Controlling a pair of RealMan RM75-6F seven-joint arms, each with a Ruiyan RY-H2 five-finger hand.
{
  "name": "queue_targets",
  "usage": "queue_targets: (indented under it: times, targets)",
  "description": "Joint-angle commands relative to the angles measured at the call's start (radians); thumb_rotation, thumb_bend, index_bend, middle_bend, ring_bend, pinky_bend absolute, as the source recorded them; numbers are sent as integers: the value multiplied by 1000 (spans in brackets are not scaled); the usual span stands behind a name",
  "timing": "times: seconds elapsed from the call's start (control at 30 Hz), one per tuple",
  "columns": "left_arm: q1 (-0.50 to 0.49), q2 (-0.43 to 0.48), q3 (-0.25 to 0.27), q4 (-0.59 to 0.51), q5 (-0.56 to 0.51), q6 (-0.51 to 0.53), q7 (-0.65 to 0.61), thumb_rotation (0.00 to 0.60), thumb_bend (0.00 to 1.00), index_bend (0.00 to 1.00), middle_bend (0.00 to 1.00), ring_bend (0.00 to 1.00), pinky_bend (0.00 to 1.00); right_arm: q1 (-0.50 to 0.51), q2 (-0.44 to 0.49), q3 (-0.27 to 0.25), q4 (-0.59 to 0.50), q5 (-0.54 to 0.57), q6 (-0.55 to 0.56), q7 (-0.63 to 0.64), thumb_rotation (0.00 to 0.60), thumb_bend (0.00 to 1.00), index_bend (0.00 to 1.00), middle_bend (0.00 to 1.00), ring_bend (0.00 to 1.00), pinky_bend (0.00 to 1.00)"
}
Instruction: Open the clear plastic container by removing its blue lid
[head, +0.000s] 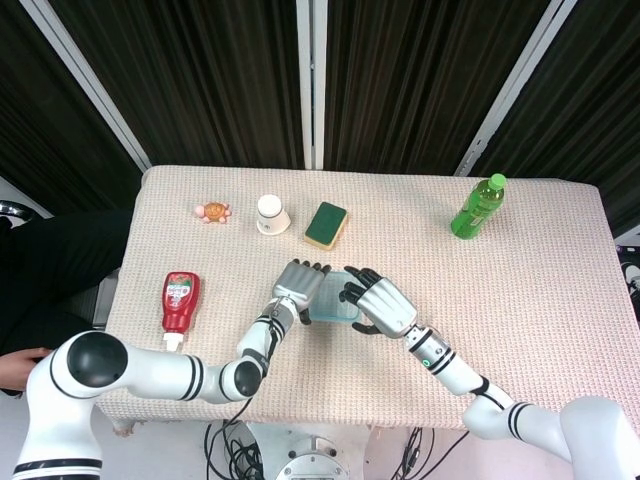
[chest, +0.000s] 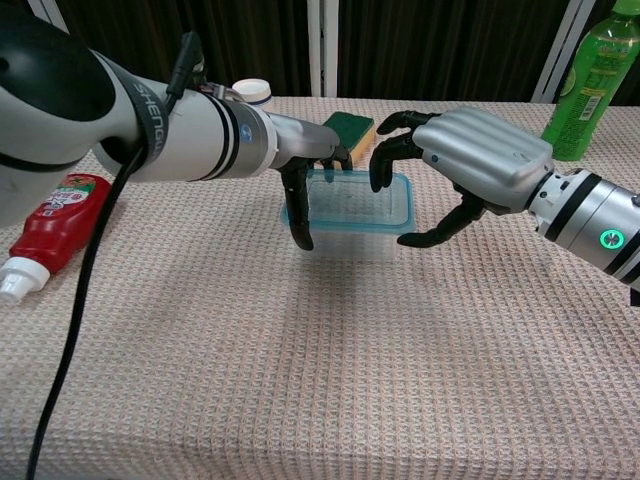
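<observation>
A clear plastic container with a blue lid (chest: 352, 204) (head: 335, 301) sits on the table's middle. My left hand (chest: 308, 170) (head: 296, 284) holds its left end, thumb down the near side and fingers over the far rim. My right hand (chest: 470, 160) (head: 381, 303) hovers over the right end. Its curled fingertips (chest: 381, 172) are at the lid's far rim and its thumb (chest: 432, 234) stands just off the near right corner, gripping nothing. The lid lies flat on the container.
A ketchup bottle (chest: 50, 225) (head: 180, 300) lies at the left. A green sponge (chest: 350, 128) (head: 326, 224) and a white cup (head: 270, 213) sit behind the container, a small toy (head: 212, 211) further left. A green drink bottle (chest: 590, 80) (head: 477, 207) stands far right.
</observation>
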Motion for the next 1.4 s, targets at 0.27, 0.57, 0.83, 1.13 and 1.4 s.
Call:
queue_targets:
  times: [0.27, 0.57, 0.83, 1.13, 1.4]
  targets:
    - [0, -29, 12, 19, 47, 33, 2, 600, 0, 259, 339, 228, 182, 5, 26, 1, -41, 15, 3, -2, 600, 99, 438, 392, 145, 285]
    - [9, -51, 14, 38, 76, 51, 5, 600, 0, 258, 341, 228, 182, 6, 39, 2, -62, 25, 10, 5, 600, 99, 443, 393, 153, 285]
    - [18, -76, 14, 61, 108, 70, 15, 600, 0, 269, 346, 229, 183, 5, 49, 5, -77, 33, 17, 14, 600, 99, 446, 393, 153, 285]
    - [27, -108, 15, 91, 146, 88, 33, 600, 0, 278, 352, 234, 185, 4, 59, 7, -92, 40, 24, 24, 600, 99, 452, 395, 153, 285]
    - [38, -118, 3, 95, 160, 94, 48, 600, 0, 278, 353, 235, 184, 2, 63, 9, -97, 43, 33, 25, 600, 104, 463, 397, 168, 286]
